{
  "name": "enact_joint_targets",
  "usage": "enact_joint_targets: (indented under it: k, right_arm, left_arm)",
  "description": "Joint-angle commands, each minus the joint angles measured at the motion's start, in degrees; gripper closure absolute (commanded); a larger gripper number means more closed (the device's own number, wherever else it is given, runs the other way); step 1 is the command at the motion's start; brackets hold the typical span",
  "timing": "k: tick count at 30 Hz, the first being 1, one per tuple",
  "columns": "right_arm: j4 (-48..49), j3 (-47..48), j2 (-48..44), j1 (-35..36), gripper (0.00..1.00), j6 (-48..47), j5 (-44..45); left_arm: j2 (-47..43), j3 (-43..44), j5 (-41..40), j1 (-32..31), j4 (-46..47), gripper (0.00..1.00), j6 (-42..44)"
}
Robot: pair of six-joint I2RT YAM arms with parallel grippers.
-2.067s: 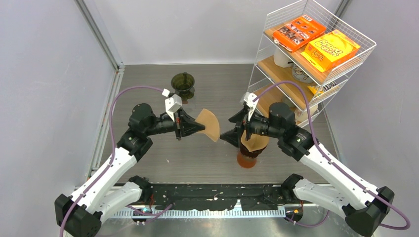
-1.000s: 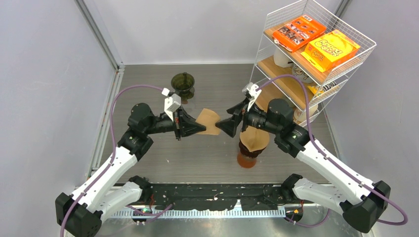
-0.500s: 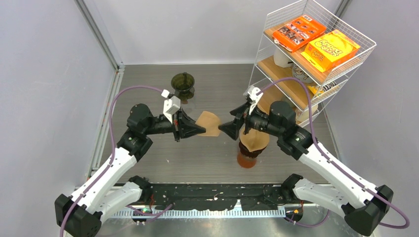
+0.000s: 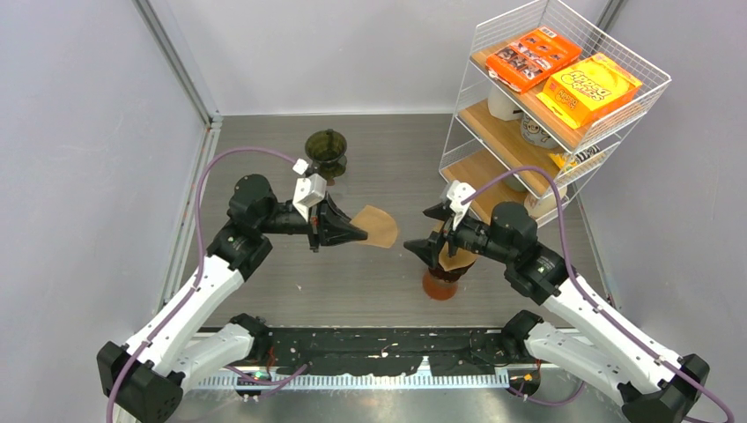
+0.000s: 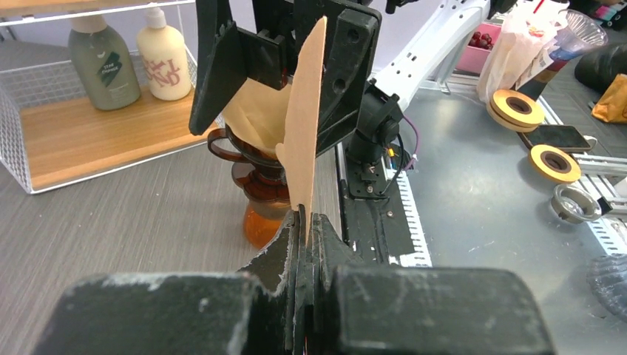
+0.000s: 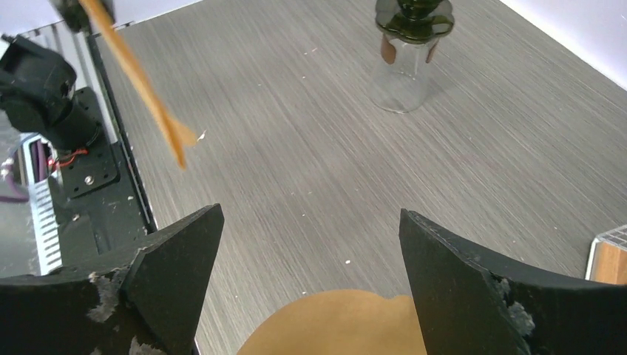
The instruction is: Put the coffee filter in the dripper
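Coffee filter (image 4: 377,227), folded flat, is pinched by one edge in the left jaws, which are clamped on it. It hangs in the air over the counter (image 4: 370,291), left of the dripper (image 4: 439,284) and apart from it. The right jaws stand wide apart just above the dripper's mouth, where another brown paper (image 4: 455,258) sits. A dark green glass piece (image 4: 326,150) stands farther back, and a wire rack (image 4: 498,130) is at the right.
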Motion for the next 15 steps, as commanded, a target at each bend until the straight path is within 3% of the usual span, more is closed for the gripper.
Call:
enact_joint_targets:
  k: [1, 15]
  right_arm:
    - [4.3, -0.4, -3.5, -0.2, 0.04, -4.3, -6.4]
    - [17.2, -2.9, -2.7, -0.2, 0.05, -0.8, -2.8]
  left_arm:
    - [-0.5, 2.7, 2.6, 0.2, -3.7, 1.00, 5.3]
    - [0.1, 3.2, 3.4, 0.3, -5.5, 1.00, 7.3]
